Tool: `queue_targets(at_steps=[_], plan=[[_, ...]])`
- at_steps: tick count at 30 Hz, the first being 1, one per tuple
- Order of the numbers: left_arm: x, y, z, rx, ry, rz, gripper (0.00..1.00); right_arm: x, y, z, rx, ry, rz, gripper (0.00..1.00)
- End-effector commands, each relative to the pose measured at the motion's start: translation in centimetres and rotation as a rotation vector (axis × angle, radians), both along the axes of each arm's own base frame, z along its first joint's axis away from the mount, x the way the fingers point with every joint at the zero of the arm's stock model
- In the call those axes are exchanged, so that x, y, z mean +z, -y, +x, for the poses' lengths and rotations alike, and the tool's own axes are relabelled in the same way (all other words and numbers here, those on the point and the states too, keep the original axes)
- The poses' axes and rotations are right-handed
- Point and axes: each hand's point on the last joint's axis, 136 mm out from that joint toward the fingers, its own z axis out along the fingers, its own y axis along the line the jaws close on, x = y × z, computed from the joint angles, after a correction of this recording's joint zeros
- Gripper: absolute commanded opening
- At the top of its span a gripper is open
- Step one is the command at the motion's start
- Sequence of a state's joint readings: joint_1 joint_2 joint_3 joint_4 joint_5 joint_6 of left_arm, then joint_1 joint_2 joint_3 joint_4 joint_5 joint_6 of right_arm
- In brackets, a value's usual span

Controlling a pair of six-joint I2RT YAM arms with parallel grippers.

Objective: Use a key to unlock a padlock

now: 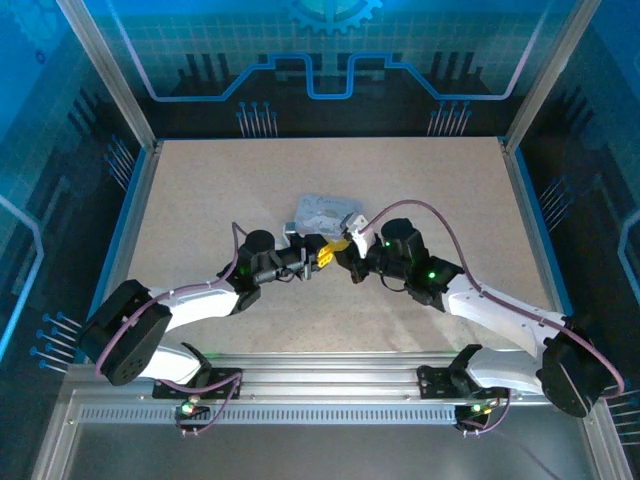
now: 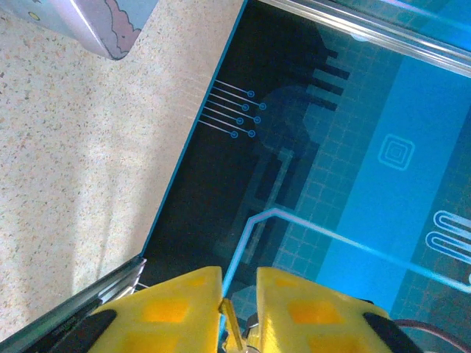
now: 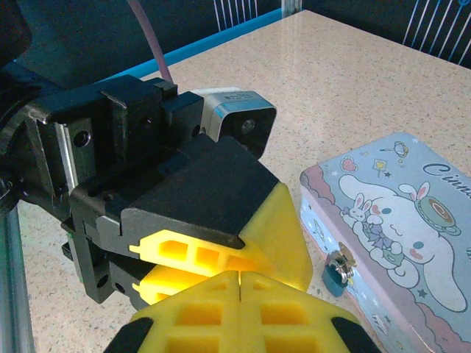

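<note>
The tiny dark teal padlock [image 3: 335, 278] hangs from the metal hasp on the front of the pale blue cartoon tin [image 3: 401, 213], resting on the table. A thin brass-coloured key [image 2: 230, 318] stands on edge between the yellow fingers of my left gripper [image 2: 239, 278], which is closing on it. My right gripper [image 3: 241, 279] is shut, its pads pressed together with nothing visible between them. Its tips touch the side of the left gripper's fingers [image 3: 283, 235]. From above, the left gripper [image 1: 322, 258] and right gripper [image 1: 346, 250] meet just in front of the tin [image 1: 325, 212].
The tin's corner [image 2: 103, 26] lies at the upper left in the left wrist view. The speckled tabletop [image 1: 200, 200] stretches to blue-edged walls on three sides. Both arms reach inward from the metal rail [image 1: 330, 385] at the near edge.
</note>
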State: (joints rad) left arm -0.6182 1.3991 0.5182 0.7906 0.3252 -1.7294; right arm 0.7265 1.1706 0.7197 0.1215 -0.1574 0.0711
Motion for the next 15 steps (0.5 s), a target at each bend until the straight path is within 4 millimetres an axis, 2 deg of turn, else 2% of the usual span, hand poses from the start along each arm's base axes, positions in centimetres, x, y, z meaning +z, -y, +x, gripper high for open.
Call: queue_targets(at_steps=[1,11,15], plan=[[0.37,-0.15,-0.46,0.004,0.013,-0.007,0.17,0.82,-0.13,-0.22,-0.004,0.02,0.024,0.0],[0.19,-0.12,-0.5,0.005,0.012,0.0,0.03,1.1,-0.05,-0.16,-0.012,0.025,0.03,0.0],[0.18,-0.22,-0.5,0.007,0.029,0.017,0.0,1.44,0.24,-0.12,-0.024,0.019,0.048,0.0]])
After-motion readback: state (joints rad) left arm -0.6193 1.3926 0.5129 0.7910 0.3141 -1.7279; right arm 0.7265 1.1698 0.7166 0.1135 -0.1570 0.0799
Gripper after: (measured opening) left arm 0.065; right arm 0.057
